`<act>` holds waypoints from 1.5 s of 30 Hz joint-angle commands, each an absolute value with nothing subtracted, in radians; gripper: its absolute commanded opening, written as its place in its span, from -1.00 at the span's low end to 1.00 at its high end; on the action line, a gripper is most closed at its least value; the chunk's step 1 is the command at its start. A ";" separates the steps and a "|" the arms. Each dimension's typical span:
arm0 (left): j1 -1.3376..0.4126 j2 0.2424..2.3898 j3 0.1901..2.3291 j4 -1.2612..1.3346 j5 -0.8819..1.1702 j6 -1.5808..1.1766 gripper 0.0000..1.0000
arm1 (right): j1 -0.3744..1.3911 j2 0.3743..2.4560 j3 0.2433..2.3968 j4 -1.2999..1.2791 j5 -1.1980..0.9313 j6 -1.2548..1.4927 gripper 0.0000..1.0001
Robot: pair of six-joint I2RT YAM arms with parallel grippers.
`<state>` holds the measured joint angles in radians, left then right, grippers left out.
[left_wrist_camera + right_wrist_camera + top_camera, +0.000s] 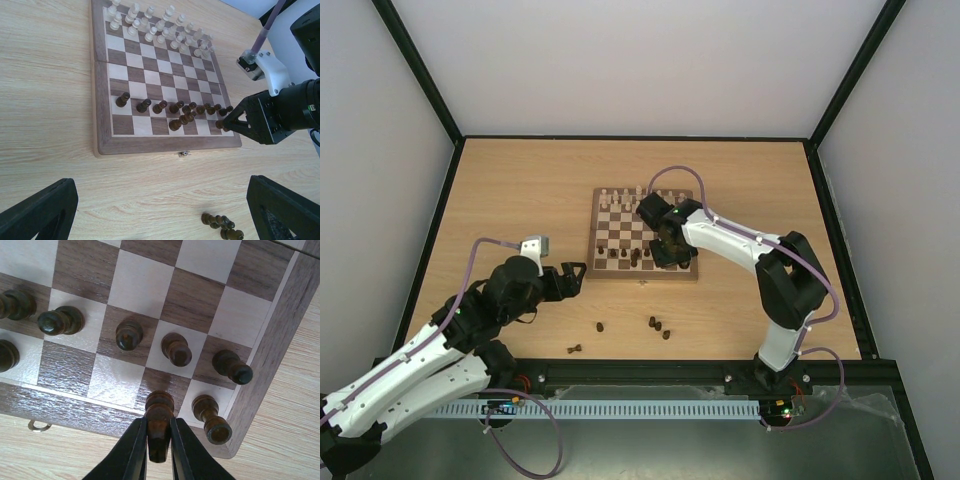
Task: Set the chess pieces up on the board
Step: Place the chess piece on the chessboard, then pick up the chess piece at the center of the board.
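- My right gripper is clamped on one dark piece, pinched by its body between both fingers, over the near row of the board.
- It hangs above the dark square next to the corner; I cannot tell whether its base touches the wood.
- The corner piece stands just beside my right finger. Opening wide or sliding sideways could knock it off the edge.
- The dark pawns line the row behind. Pushing forward on the way out risks toppling one into its neighbours.
- If I let go with the piece tilted or off the surface, I expect it to fall and roll.
- My left gripper hovers over the table with jaws spread and nothing in them, well apart from the board.
- Loose dark pieces lie on the table near it; a low sweep could scatter them.
- The cream pieces fill the far rows, clear of both arms.
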<state>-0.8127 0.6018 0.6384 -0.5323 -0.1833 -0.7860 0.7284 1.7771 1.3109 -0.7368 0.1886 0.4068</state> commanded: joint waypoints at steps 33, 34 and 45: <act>-0.807 0.610 0.675 -0.529 -0.203 -0.779 0.91 | 0.951 1.477 1.122 -0.729 0.026 0.476 -0.06; -0.807 0.608 0.677 -0.531 -0.206 -0.779 0.91 | 0.970 1.479 1.107 -0.724 0.026 0.485 -0.06; -0.807 0.594 0.690 -0.548 -0.219 -0.782 0.92 | 1.083 1.581 1.065 -0.692 0.060 0.535 -0.14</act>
<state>-0.8127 0.6022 0.6575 -0.5373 -0.2035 -0.7856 1.0649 1.5406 1.0843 -0.6773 0.0376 0.5076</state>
